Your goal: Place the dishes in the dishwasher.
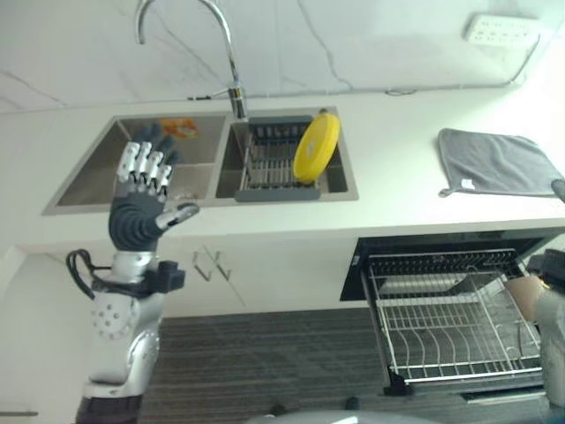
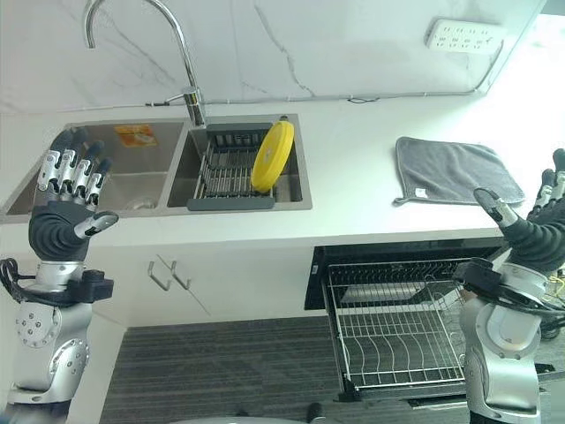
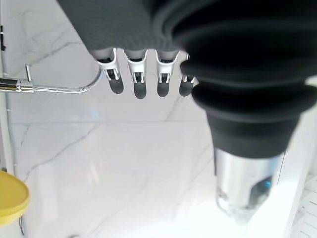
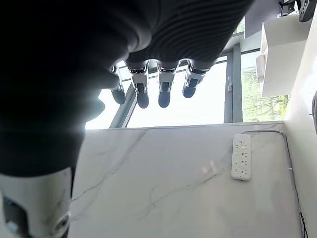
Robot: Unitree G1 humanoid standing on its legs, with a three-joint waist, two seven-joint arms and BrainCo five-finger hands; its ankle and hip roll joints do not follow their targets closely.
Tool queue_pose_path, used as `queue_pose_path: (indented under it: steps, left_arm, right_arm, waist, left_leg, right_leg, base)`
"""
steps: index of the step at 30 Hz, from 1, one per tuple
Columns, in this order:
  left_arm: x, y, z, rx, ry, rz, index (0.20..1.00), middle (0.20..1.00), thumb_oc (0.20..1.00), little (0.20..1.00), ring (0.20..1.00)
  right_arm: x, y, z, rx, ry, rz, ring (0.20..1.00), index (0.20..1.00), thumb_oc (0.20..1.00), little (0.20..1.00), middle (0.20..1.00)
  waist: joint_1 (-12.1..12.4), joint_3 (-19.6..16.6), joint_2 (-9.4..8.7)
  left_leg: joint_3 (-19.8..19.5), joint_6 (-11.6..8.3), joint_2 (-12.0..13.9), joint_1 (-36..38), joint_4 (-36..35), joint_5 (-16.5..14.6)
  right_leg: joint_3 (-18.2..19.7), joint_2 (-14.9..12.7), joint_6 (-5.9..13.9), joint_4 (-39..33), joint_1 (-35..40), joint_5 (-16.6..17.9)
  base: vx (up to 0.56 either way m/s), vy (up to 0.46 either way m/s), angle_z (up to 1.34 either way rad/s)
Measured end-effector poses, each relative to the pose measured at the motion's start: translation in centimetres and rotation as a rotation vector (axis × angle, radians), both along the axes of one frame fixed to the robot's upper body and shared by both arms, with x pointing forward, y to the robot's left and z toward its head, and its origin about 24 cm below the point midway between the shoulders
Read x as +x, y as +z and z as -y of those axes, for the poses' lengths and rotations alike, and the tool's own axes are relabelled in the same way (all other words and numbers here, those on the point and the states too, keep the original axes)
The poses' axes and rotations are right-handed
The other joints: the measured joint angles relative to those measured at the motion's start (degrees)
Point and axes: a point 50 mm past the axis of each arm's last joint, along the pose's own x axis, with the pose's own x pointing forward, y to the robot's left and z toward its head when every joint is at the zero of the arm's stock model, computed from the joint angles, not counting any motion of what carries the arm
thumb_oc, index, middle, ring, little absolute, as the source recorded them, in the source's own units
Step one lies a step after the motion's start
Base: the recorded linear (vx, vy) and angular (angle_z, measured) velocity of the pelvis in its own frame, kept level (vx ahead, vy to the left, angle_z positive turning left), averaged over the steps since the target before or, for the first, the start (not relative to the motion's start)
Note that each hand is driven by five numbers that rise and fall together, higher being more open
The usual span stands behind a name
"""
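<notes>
A yellow plate [image 1: 316, 147] leans upright in the wire dish rack [image 1: 267, 163] inside the right basin of the sink [image 2: 291, 199]; its edge also appears as a yellow plate [image 3: 11, 197] in the left wrist view. The dishwasher's lower wire rack [image 2: 397, 331] is pulled out below the counter and holds a brownish item at its right side. My left hand [image 1: 146, 172] is raised in front of the left basin, fingers straight, holding nothing. My right hand [image 2: 540, 221] is raised at the right, over the counter's front edge above the dishwasher rack, fingers straight and empty.
A grey cloth [image 2: 455, 170] lies on the counter to the right of the sink. A tall curved tap [image 2: 181, 53] rises behind the sink. An orange label is on the back wall of the left basin. A white power strip [image 2: 462, 35] is on the wall.
</notes>
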Motion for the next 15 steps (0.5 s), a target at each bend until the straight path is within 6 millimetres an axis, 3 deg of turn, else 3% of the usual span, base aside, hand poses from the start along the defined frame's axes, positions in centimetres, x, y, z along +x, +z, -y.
queue_pose_path:
  steps: [2,4,5,6,7,8,10,12,13,14,15]
  left_arm:
    - [-0.1,-0.3,0.1,-0.017,-0.001,-0.008,1.0,1.0,1.0,1.0,1.0]
    - [-0.3,-0.8,0.0,-0.02,-0.007,-0.033,1.0,1.0,1.0,1.0,1.0]
    - [-0.3,-0.8,0.0,-0.027,-0.013,-0.036,1.0,1.0,1.0,1.0,1.0]
    - [-0.2,-0.7,0.0,-0.035,-0.032,-0.032,1.0,1.0,1.0,1.0,1.0]
    - [-0.2,-0.7,0.0,-0.033,-0.037,-0.032,1.0,1.0,1.0,1.0,1.0]
    - [-0.3,-0.9,0.0,-0.031,-0.056,-0.039,1.0,1.0,1.0,1.0,1.0]
    - [-0.2,-0.7,0.1,-0.04,-0.085,-0.029,1.0,1.0,1.0,1.0,1.0]
    - [0.4,-0.6,0.7,-0.049,-0.113,-0.025,1.0,1.0,1.0,1.0,1.0]
    - [0.5,-0.7,0.9,-0.051,-0.124,-0.028,1.0,1.0,1.0,1.0,1.0]
    - [0.5,-1.0,1.1,-0.062,-0.124,-0.034,1.0,1.0,1.0,1.0,1.0]
    - [0.5,-1.3,1.0,-0.074,-0.116,-0.043,1.0,1.0,1.0,1.0,1.0]
  right_arm:
    - [0.0,-0.2,0.1,0.0,-0.001,-0.011,1.0,1.0,1.0,1.0,1.0]
    - [-0.3,-0.7,0.2,-0.003,-0.003,-0.044,1.0,1.0,1.0,1.0,1.0]
    - [-0.3,-0.8,0.2,-0.004,-0.003,-0.047,1.0,1.0,1.0,1.0,1.0]
    - [-0.3,-0.7,0.3,-0.006,-0.003,-0.045,1.0,1.0,1.0,1.0,1.0]
    - [-0.4,-0.6,0.5,-0.007,-0.009,-0.04,1.0,1.0,1.0,1.0,1.0]
    - [-0.7,0.0,1.2,-0.007,-0.043,-0.024,1.0,1.0,1.0,1.0,1.0]
    - [-0.5,0.4,1.2,-0.011,-0.044,-0.013,1.0,1.0,1.0,1.0,1.0]
    - [-0.2,0.2,1.5,-0.008,-0.054,-0.025,1.0,1.0,1.0,1.0,1.0]
    - [-0.1,0.2,1.6,-0.021,-0.05,-0.038,1.0,1.0,1.0,1.0,1.0]
    - [0.0,0.1,1.8,-0.027,-0.054,-0.045,1.0,1.0,1.0,1.0,1.0]
    - [0.0,0.2,1.7,-0.028,-0.05,-0.043,1.0,1.0,1.0,1.0,1.0]
  waist:
    - [-0.3,0.04,0.03]
    - [-0.37,0.74,-1.57]
    - [-0.24,1.34,-2.45]
    - [-0.19,2.3,-3.55]
    - [-0.05,2.89,-4.01]
    - [-0.13,3.61,-4.42]
    - [-1.38,3.65,-3.48]
    - [-2.38,3.54,-3.05]
    - [-2.2,3.7,-2.58]
    - [-1.91,3.65,-1.96]
    - [-1.66,3.45,-1.16]
  left_leg:
    - [0.02,-0.5,0.21,-0.43,0.92,-0.27]
    - [-0.09,-2.54,0.78,-4.11,8.58,-1.62]
    - [-0.03,-3.41,1.04,-6.95,14.11,-2.16]
    - [-0.18,-3.77,1.78,-12.41,25.0,-2.11]
    - [-0.6,-6.26,2.98,-17.24,34.1,-0.5]
    - [1.38,-4.89,6.24,-20.92,36.39,-1.99]
    - [4.96,-4.07,7.31,-19.59,24.25,-2.33]
    - [9.83,-4.11,6.16,-16.38,7.92,-1.12]
    - [9.16,-3.51,5.3,-14.98,2.94,-0.43]
    - [6.0,-3.2,3.73,-12.65,0.12,-0.26]
    - [2.8,-1.57,2.36,-10.75,-0.64,1.65]
  right_leg:
    - [-0.08,0.03,-0.07,0.07,-0.03,-0.27]
    - [0.14,-0.57,-0.24,1.63,-0.93,-1.57]
    - [0.16,-0.81,-1.27,3.48,-1.96,-2.84]
    - [0.45,-1.13,-2.79,6.37,-3.33,-4.73]
    - [0.64,-1.29,-3.53,9.02,-4.35,-5.98]
    - [-0.22,-1.45,-3.13,8.09,-3.02,-6.03]
    - [-0.83,-1.0,-3.3,7.66,-2.7,-6.3]
    - [-1.54,-1.03,-2.38,2.97,-0.36,-4.29]
    - [-1.07,-1.08,-1.28,1.56,0.98,-3.37]
    - [-0.64,-1.45,-0.92,0.85,2.61,-3.19]
    - [0.38,-2.13,-0.21,1.13,3.66,-3.67]
  base:
    - [0.07,-0.145,0.03]
    - [0.0,-0.133,0.07]
    - [0.01,-0.082,0.11]
    - [0.09,0.02,0.16]
    - [0.12,0.086,0.1]
    - [0.18,0.2,0.09]
    - [0.18,0.272,0.16]
    - [0.2,0.35,0.14]
    - [0.17,0.366,-0.14]
    - [0.13,0.296,-0.41]
    - [0.13,0.269,-0.56]
